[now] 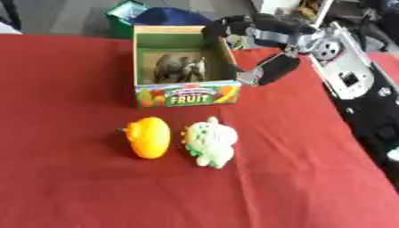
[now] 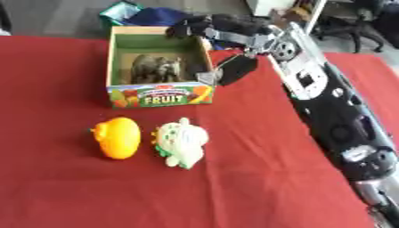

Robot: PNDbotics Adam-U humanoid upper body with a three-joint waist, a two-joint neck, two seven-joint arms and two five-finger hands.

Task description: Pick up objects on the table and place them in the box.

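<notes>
the red table point(image 1: 70, 187) carried the fruit box point(image 1: 185, 95), a grey toy already inside. the right hand point(image 1: 269, 67) hung beside its right wall, fingers unreadable. nearer the robot lay the orange toy point(image 1: 148, 137) and pale green plush point(image 1: 210, 141), long axes pointing sideways.

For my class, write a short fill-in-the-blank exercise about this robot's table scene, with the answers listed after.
1. The word printed on the front of the cardboard box is ____.
2. The grey plush toy lies ____ the box.
3. The orange toy lies to the ____ of the pale green plush toy.
4. The right hand is above the box's ____ wall.

Answers: FRUIT; inside; left; right
</notes>
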